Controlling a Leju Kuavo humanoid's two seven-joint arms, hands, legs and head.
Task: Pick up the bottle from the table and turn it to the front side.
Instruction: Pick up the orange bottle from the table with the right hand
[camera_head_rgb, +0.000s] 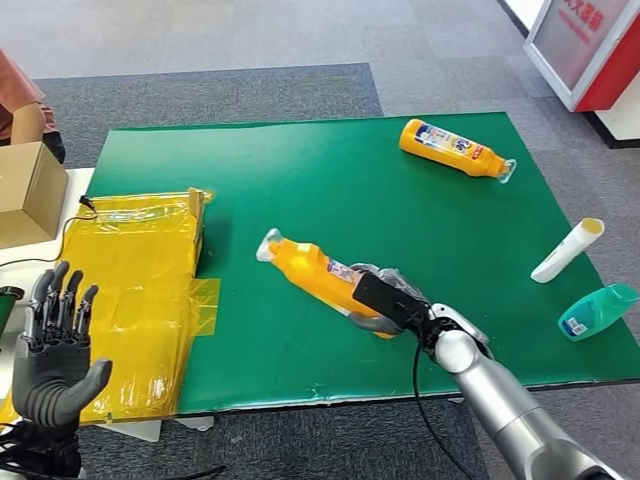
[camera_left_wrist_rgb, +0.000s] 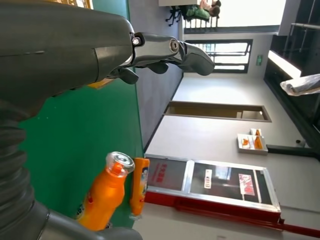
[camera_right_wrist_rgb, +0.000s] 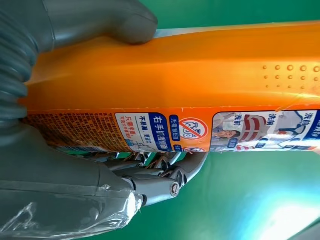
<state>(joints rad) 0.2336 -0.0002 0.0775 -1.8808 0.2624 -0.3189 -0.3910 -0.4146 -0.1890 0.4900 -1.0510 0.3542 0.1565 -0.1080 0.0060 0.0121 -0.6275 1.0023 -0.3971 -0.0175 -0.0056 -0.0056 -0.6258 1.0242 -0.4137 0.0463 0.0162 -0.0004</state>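
Head view: right hand (camera_head_rgb: 385, 300) wraps the base end of the orange bottle (camera_head_rgb: 317, 275), which is held tilted just above mid green desk (camera_head_rgb: 317, 180), clear cap pointing far-left. Label partly visible, too small to read here. A 2nd orange bottle (camera_head_rgb: 456, 148) lies near the far edge, blue-white label facing up, text not legible. Near the right edge: a white tube (camera_head_rgb: 567, 250) and a teal bottle (camera_head_rgb: 598, 310), side by side but apart. Yellow plastic bag (camera_head_rgb: 136, 270) covers the desk's left end; cardboard box (camera_head_rgb: 26, 190) beyond it. Left hand (camera_head_rgb: 53, 360) is raised off the desk at lower left, fingers upright and spread, holding nothing.

Left wrist view: left hand (camera_left_wrist_rgb: 113, 50) with fingers extended, nothing in them. Both orange bottles show — the held one (camera_left_wrist_rgb: 103, 195) with its clear cap, the other (camera_left_wrist_rgb: 139, 185) behind it. A red-framed sign (camera_left_wrist_rgb: 211, 182) past the desk carries red writing, not readable.

Right wrist view: thumb (camera_right_wrist_rgb: 109, 20) on one side of the bottle (camera_right_wrist_rgb: 196, 75), fingers (camera_right_wrist_rgb: 166, 175) on the other — firm grip. Label shows blue Chinese text panels, a red prohibition symbol, and small photo panels.
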